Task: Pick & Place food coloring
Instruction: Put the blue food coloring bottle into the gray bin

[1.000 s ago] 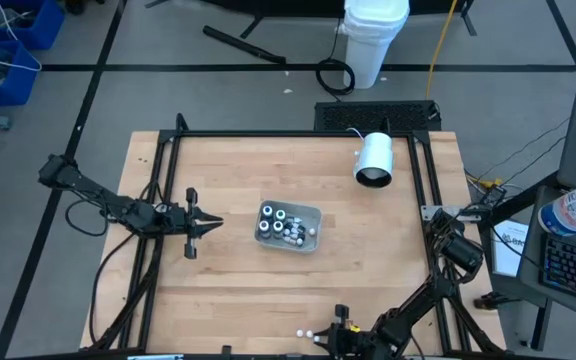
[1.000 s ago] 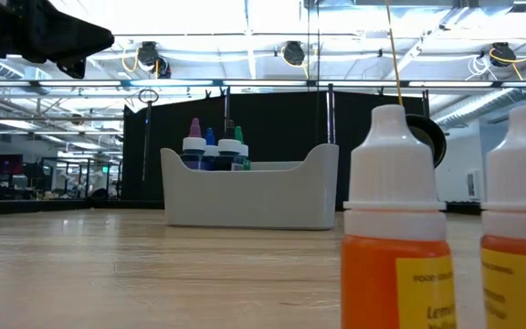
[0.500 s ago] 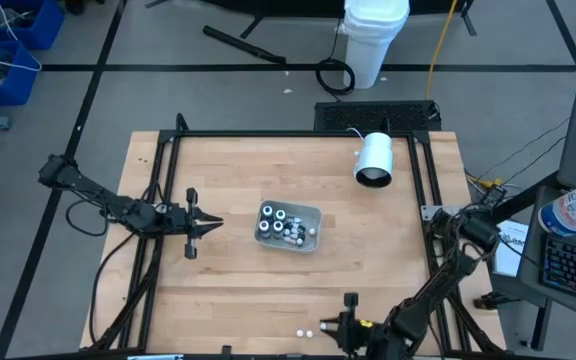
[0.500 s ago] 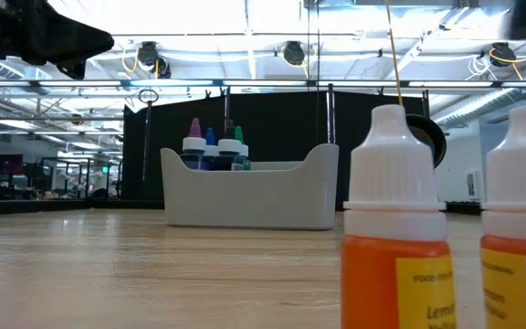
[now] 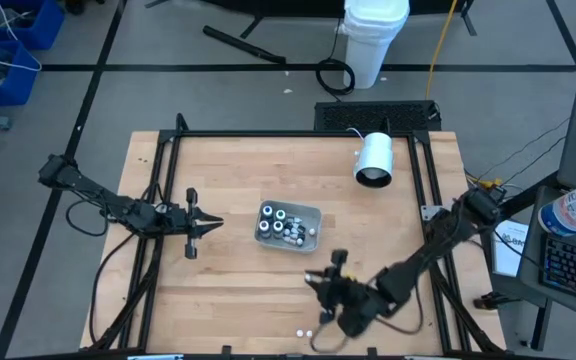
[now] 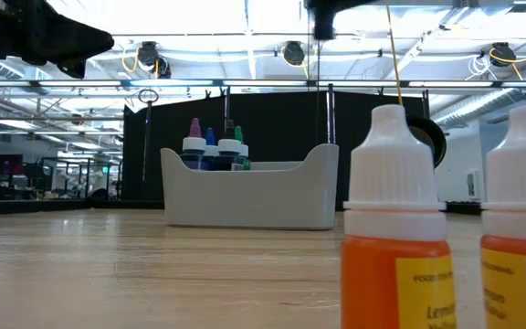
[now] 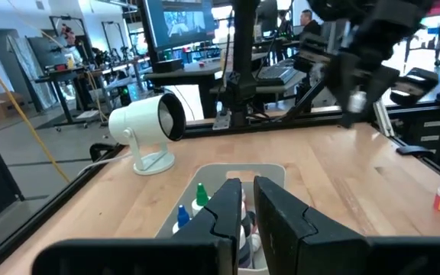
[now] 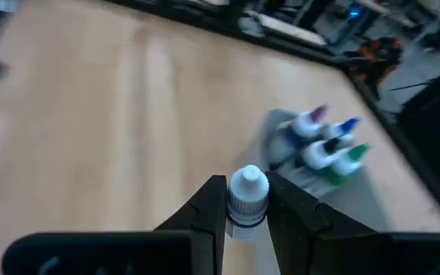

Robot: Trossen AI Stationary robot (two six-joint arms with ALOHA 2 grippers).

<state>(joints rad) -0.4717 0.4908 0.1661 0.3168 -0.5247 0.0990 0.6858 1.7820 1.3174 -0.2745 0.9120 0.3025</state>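
Observation:
A grey tray (image 5: 313, 213) in the middle of the table holds several food coloring bottles (image 5: 280, 225), standing upright with coloured tips (image 6: 210, 146). My right gripper (image 5: 326, 281) hangs above the table between the tray and the near edge, shut on one white-capped bottle (image 8: 248, 195). Two more orange bottles (image 5: 303, 331) stand at the near edge, filling the low view's right side (image 6: 395, 238). My left gripper (image 5: 215, 224) waits slightly open, level, left of the tray, and its fingers (image 7: 228, 214) point at it. My right gripper pinches the bottle between its two fingers, on the body's sides just below the white cap (image 8: 244, 220). The cap (image 8: 248, 187) sticks out between the fingertips. The fingers slant down toward the tray. The bottle is lifted clear of the table.
A white cylinder-shaped lamp (image 5: 374, 158) stands at the far right of the table. Black frame rails (image 5: 268, 133) run round the wooden top. Bare wood lies between the tray and the near edge.
My right gripper has risen from the table's near edge with the bottle and swung toward the tray, rolling as it went. The bottle now hangs clear of the table. The two bottles at the near edge have stayed put.

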